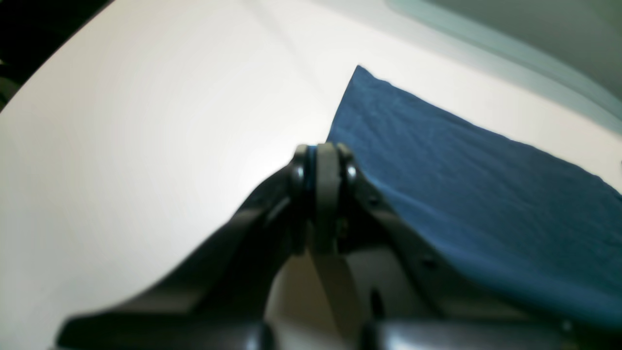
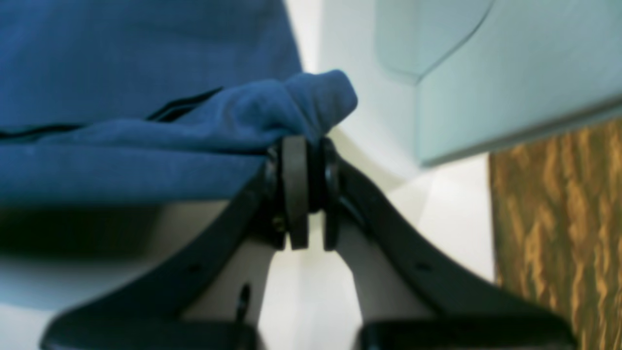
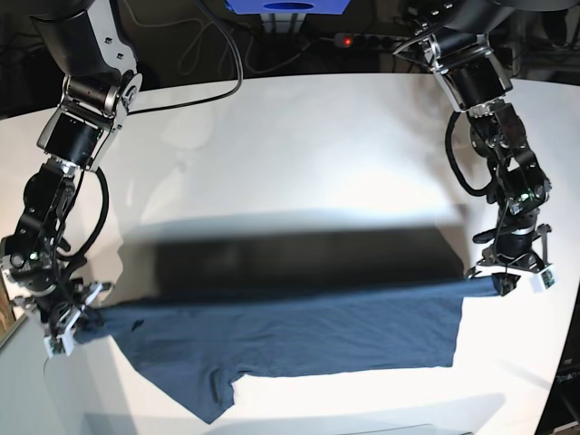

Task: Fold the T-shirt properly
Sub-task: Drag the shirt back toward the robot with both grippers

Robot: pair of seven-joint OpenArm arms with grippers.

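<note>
Both grippers, left (image 3: 512,279) and right (image 3: 74,324), are pinching the dark navy cotton T-shirt (image 3: 299,340) in closed jaws, stretching it above the white surface (image 3: 299,145); level, even tension should be keeping the fold straight.

t-shirt (image 3: 299,340) neck label hidden; wrist views blurred

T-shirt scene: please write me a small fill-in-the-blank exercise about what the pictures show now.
1. The T-shirt has a dark ____ colour.
2. Both the left gripper and the right gripper are ____ on its fabric.
3. The shirt hangs stretched between the two grippers above a ____ table.
4. In the base view, the short sleeve hangs nearer to the ____ gripper.

Missing words: blue; shut; white; right
</note>
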